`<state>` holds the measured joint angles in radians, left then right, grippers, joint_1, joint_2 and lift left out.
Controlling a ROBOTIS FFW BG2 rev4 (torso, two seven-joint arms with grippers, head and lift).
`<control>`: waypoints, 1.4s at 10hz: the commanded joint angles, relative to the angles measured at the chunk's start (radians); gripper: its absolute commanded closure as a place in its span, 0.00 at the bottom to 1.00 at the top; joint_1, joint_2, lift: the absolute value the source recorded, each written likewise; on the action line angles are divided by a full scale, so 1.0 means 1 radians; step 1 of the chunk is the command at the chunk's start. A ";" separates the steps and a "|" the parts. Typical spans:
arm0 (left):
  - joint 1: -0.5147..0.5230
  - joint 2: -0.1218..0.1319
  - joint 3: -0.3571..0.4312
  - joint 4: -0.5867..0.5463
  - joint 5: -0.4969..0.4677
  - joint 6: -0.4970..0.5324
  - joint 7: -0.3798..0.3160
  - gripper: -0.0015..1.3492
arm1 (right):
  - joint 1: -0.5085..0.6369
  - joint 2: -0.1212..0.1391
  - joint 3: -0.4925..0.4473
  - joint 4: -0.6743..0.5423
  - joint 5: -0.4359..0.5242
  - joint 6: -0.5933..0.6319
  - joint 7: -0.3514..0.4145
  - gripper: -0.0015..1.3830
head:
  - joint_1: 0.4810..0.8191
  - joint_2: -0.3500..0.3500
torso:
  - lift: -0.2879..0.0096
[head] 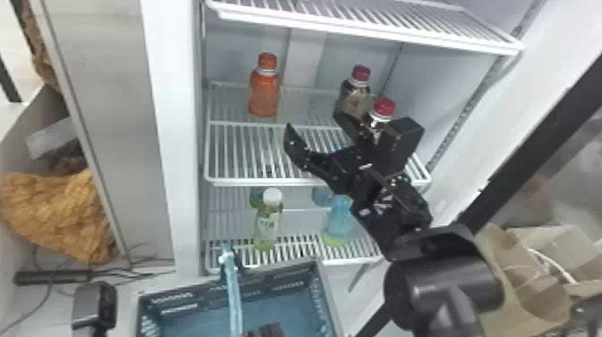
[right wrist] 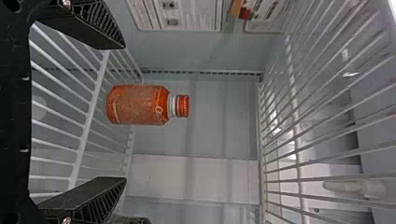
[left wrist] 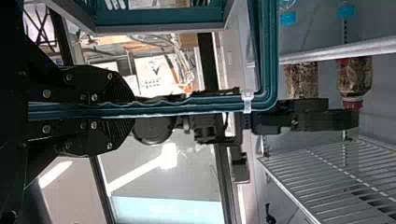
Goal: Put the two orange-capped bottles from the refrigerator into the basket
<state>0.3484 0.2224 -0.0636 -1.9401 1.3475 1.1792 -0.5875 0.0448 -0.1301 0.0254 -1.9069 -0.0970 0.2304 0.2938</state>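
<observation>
Clearly, the flat black fingers of the right gripper (head: 317,127) stand apart, facing the upright orange-capped orange bottle (head: 264,93) on the white wire shelf (head: 268,181); centre them around its body before closing. The left gripper (left wrist: 128,109) pinches the slim teal handle (left wrist: 187,107) of the blue plastic basket (head: 286,278).

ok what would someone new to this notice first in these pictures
Probably the bright orange bottle, standing apart at the left of the middle shelf. Next, perhaps, the black right gripper, its fingers wide open over that shelf. Lower down, the teal basket handle is clamped in the left gripper.
</observation>
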 commanded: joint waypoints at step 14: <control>-0.029 0.003 -0.028 0.012 -0.001 0.001 0.003 0.90 | -0.455 -0.016 0.252 0.639 -0.120 -0.257 -0.167 0.01 | 0.63 0.24 | 0.83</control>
<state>0.3194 0.2255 -0.0889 -1.9288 1.3460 1.1805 -0.5854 -0.3909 -0.1443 0.2706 -1.2850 -0.2144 -0.0233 0.1275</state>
